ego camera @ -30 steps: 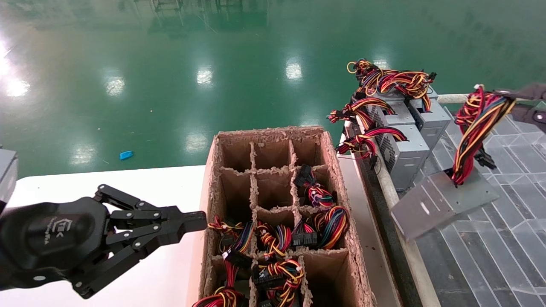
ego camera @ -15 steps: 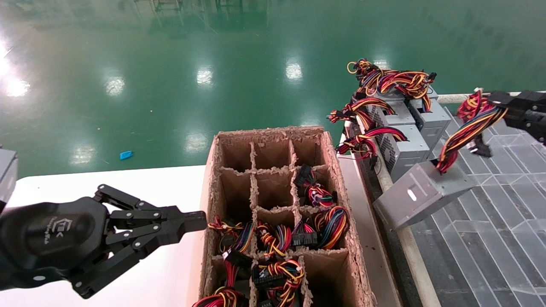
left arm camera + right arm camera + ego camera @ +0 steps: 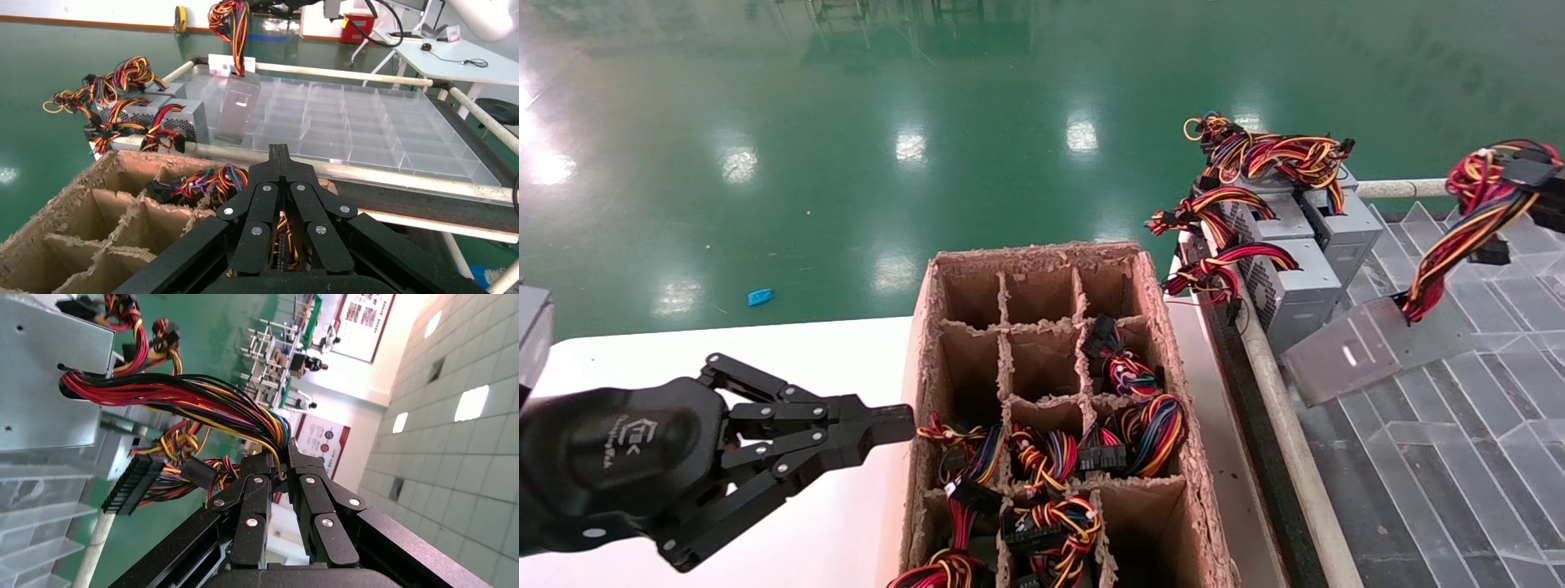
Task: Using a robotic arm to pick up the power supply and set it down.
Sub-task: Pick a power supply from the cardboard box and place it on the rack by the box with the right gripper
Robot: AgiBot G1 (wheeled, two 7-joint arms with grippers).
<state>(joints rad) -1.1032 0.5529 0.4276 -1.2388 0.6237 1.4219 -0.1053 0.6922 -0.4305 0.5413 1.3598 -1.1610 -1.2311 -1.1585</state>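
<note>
**One power supply hanging by its wires over the clear tray**

Head view: the right gripper (image 3: 1540, 184), at the right edge, pinches the wire bundle (image 3: 1459, 237) of one grey power supply (image 3: 1369, 347), which hangs tilted above the clear divided tray (image 3: 1459, 457), near three mesh-sided boxes (image 3: 1291, 245). The left gripper (image 3: 878, 425) is parked over the white table (image 3: 829, 351), fingers together and empty, just beside the cardboard crate (image 3: 928, 327), three cells across.

Left wrist view: the closed left gripper (image 3: 280, 160) points over the crate (image 3: 79, 196); one power supply (image 3: 237, 109) hangs above the tray (image 3: 367, 128).

Right wrist view: the right gripper (image 3: 283, 454) clamps the bundle (image 3: 183, 398); the supply (image 3: 43, 386) hangs from it.
</note>
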